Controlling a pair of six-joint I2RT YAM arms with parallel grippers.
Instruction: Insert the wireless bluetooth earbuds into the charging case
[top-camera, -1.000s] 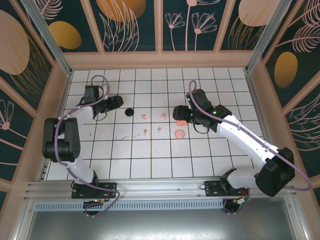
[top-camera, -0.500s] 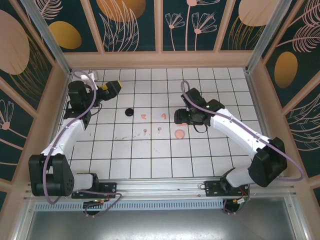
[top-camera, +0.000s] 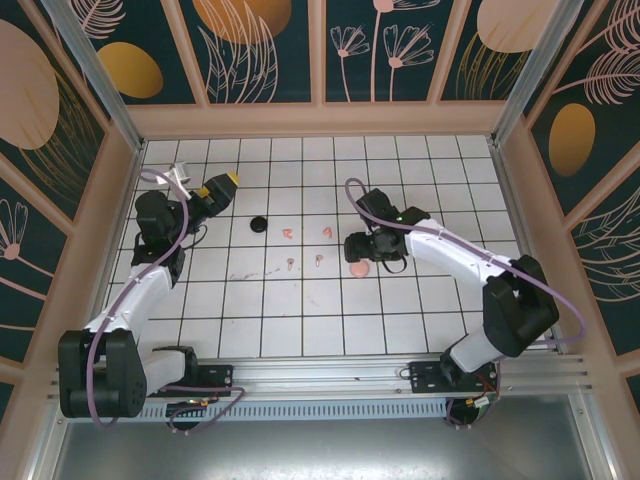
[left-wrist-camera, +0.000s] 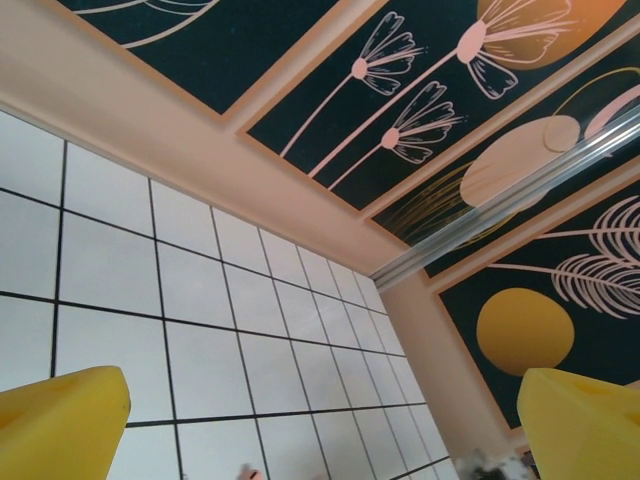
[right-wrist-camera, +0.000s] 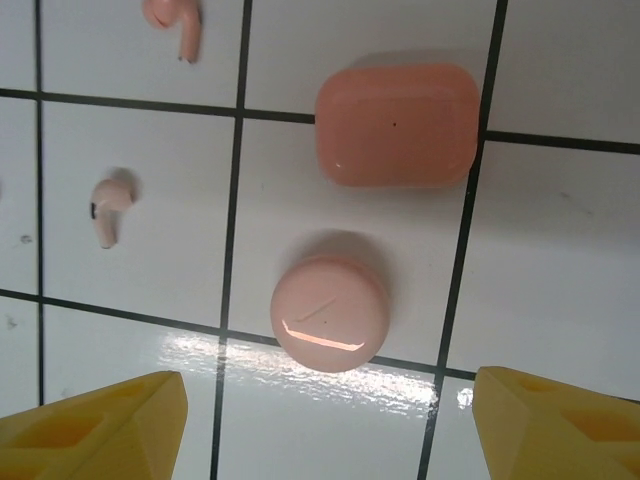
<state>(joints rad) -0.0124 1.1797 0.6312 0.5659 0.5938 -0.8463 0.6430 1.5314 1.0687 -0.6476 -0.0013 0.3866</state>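
The coral-pink stemmed earbud (right-wrist-camera: 172, 20) is cut off by the right wrist view's top edge; both yellow fingertips (right-wrist-camera: 95, 435) run past its bottom corners.

The boxy case (right-wrist-camera: 396, 125) lies just behind the round case (right-wrist-camera: 330, 312), earbuds (right-wrist-camera: 108, 205) to their left

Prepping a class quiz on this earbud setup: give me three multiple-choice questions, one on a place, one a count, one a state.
1. The black case lies: A left of the earbuds; B right of them; C between them.
2. Cases on the table: A two; B three; C five.
3. Lids of the round pink case and the coral case: A both shut; B both open; C one open.
Answers: 1 A, it sits leftmost in the row; 2 B, black, round pink, coral; 3 A, both show smooth closed tops.
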